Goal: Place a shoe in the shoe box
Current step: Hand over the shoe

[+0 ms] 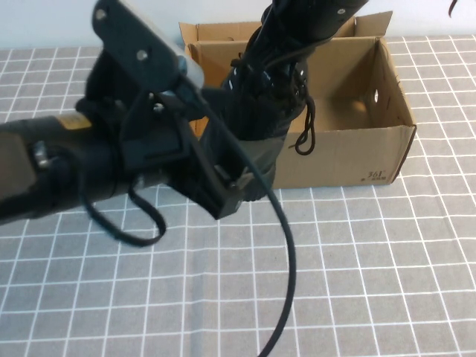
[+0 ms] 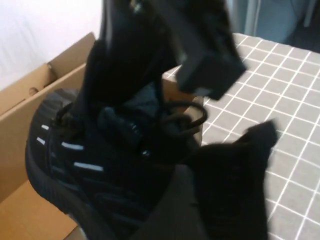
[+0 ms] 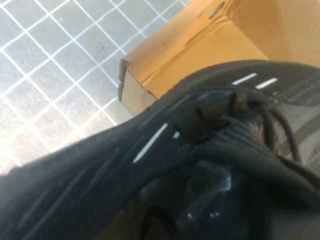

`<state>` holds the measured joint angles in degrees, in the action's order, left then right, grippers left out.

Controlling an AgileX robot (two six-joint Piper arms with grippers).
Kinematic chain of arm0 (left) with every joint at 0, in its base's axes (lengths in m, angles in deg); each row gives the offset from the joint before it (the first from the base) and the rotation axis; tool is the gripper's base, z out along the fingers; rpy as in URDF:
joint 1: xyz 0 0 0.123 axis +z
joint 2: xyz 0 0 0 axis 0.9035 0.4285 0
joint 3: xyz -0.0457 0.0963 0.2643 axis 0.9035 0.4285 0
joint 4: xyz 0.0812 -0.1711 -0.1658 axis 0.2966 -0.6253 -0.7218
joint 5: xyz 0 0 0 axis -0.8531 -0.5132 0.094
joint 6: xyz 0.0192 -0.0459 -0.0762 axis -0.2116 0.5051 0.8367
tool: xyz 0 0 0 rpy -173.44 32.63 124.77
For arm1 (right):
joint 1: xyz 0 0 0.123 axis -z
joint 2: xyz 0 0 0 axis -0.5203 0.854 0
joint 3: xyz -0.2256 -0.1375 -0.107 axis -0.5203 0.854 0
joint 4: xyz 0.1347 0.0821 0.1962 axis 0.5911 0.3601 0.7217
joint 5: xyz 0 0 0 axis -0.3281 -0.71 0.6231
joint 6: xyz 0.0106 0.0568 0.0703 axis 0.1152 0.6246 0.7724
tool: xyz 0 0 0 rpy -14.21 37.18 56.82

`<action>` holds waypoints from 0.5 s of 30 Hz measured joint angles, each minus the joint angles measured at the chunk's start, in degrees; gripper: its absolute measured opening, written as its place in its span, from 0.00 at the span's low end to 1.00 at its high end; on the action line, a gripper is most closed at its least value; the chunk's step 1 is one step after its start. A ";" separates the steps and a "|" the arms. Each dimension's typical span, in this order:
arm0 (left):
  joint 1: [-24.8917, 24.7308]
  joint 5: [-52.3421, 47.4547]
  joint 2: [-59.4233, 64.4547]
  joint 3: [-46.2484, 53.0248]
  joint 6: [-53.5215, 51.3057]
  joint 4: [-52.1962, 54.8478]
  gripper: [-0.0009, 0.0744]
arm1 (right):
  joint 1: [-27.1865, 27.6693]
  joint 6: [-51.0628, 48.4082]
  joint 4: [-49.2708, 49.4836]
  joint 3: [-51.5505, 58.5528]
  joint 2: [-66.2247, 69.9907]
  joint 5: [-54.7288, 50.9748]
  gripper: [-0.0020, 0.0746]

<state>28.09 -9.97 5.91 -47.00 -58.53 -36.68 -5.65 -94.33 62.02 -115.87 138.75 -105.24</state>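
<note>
Clearly both claws meet at the shoe (image 1: 256,111), held over the shoe box (image 1: 372,160) front wall. Right gripper (image 1: 279,82) seemingly clamps it; left gripper (image 1: 230,186) grip unclear. Clear that wall, then lower.

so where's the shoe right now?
In the high view the shoe is held up over the near-left corner of the shoe box, between the left gripper and the right gripper, not yet inside.

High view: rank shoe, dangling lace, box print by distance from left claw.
Left claw sits at the box's front-left.
1. Shoe: touching, above the front wall.
2. Lace: hanging right of it.
3. Print: front-right corner, farthest.
</note>
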 joint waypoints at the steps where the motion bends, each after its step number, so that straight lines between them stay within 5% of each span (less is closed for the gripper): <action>1: 0.00 0.43 0.55 0.00 -0.29 -0.35 0.80 | 0.00 0.00 0.09 0.00 0.00 0.00 0.02; 15: 0.00 11.09 10.31 0.00 -2.83 -4.34 0.85 | 0.00 0.00 0.37 -0.09 0.00 -0.08 0.02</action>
<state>28.09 1.11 16.22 -47.00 -61.36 -41.02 -5.65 -94.33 62.39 -115.96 138.75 -105.32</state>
